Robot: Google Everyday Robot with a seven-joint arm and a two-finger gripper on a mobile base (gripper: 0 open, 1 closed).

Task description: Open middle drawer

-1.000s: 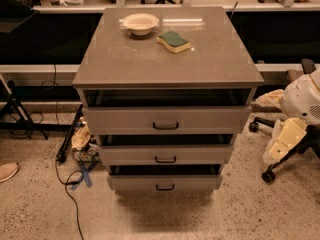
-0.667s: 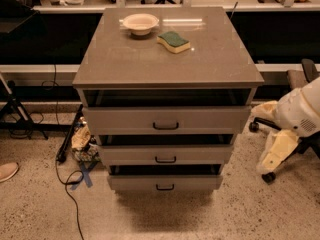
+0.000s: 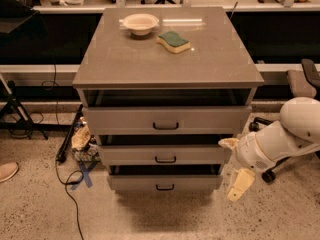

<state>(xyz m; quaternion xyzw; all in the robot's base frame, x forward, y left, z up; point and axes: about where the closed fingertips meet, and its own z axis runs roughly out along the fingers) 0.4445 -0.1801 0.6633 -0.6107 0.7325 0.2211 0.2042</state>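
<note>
Camera view shows that my arm has swung in from the right edge of the frame over the last second. The gripper (image 3: pixel 235 164), which hung out by the office chair (image 3: pixel 302 81), now sits just beside the right-hand end of the middle drawer (image 3: pixel 200 155), about level with its front. The jaws are spread wide with nothing between them, one pale finger (image 3: pixel 228 143) up near the drawer's corner and the other hanging lower. The drawer itself has not budged: it sits in the grey cabinet between the top drawer (image 3: pixel 125 120) and the bottom drawer (image 3: pixel 135 183), and the black bar handle (image 3: pixel 165 159) at the centre of its front is untouched. I judge the approach about right for height but not yet for side, since the jaws must still travel left across the front to reach the handle, so the pull has not begun. Up on the worktop (image 3: pixel 150 66) a bowl (image 3: pixel 140 23) and a green sponge (image 3: pixel 173 41) lie well apart from the work. Left of the cabinet a crumpled bag (image 3: pixel 82 140) and a black cable (image 3: pixel 65 184) lie on the floor, and a shoe (image 3: pixel 7 171) shows at the frame's edge; none of it is on my side. What I watch is the top drawer's front just above and the chair's castor (image 3: pixel 267 175) behind my arm.
</note>
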